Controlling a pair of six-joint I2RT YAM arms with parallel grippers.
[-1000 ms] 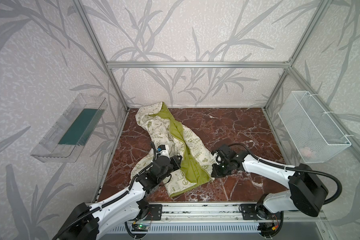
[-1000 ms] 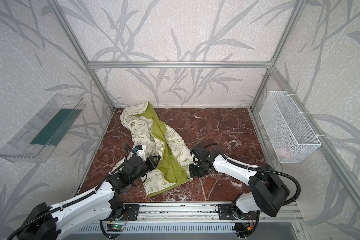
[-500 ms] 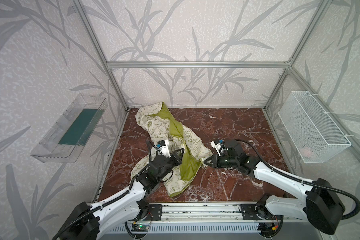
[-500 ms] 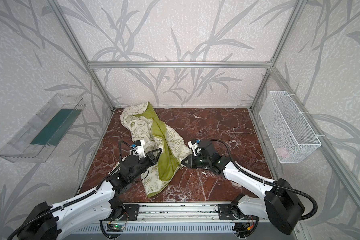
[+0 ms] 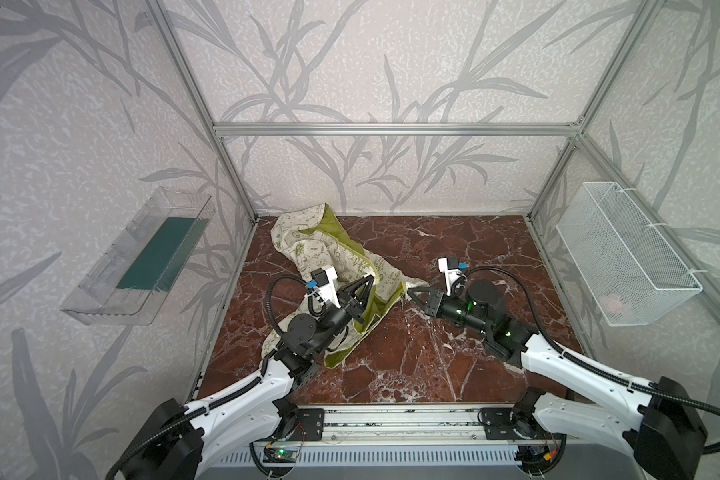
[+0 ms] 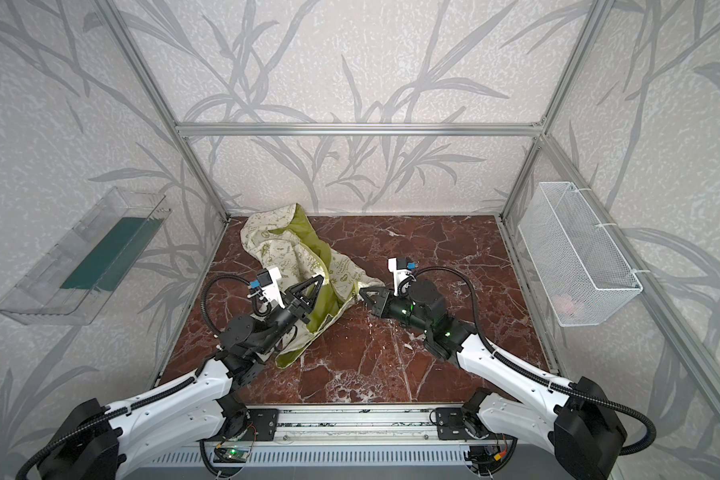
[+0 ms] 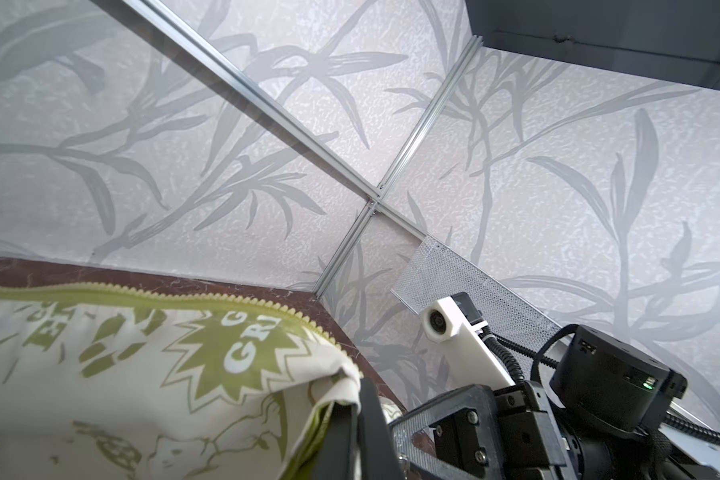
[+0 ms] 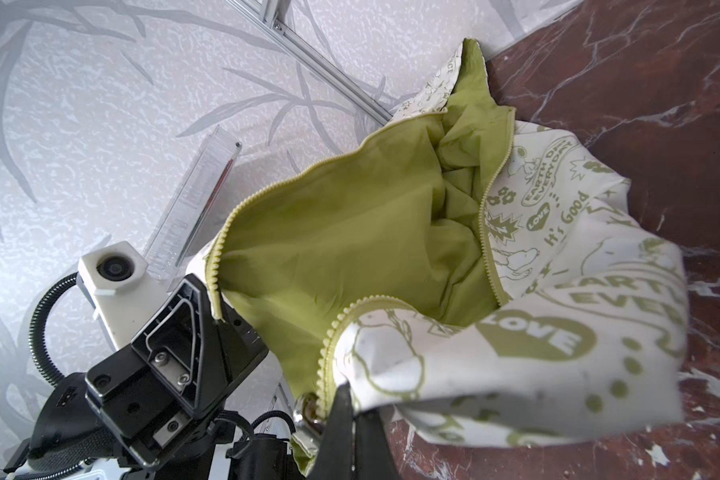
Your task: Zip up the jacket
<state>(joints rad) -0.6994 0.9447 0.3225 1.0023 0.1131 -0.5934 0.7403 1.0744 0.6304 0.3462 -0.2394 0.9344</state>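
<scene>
The jacket [image 5: 308, 253] is seen crumpled on the left rear part of the red marble bench [image 5: 433, 357]. Its far end lies near the back corner, and its front is wide open, so that the olive lining [image 8: 350, 232] is exposed. No part of the zipper is judged to be closed: the two rows of teeth [image 8: 489, 216] are spread well apart in the right wrist view.

The left pincer [image 5: 368, 282] is pressed together on the lower edge of one front panel, which is held up from the bench. The right pincer [image 5: 411, 293] is pinching the hem corner of the other panel, just beside a small metal part [image 8: 306, 409] that is taken to be the slider.

The step in hand is judged to be the bringing together of the two lower zipper ends. For the next move, the free end of one row would have to be lined up with the slider and seated in it while the cloth is kept taut. With a slack or twisted edge the slot could be missed.

A clear plastic tray [image 5: 100, 295] is fixed to the left wall, and a dark green sheet [image 5: 159, 253] is seen lying in it. A white wire basket [image 5: 624, 249] is hung on the right wall. Something small and pale pink [image 5: 614, 304] lies at its bottom, too blurred to be named.
</scene>
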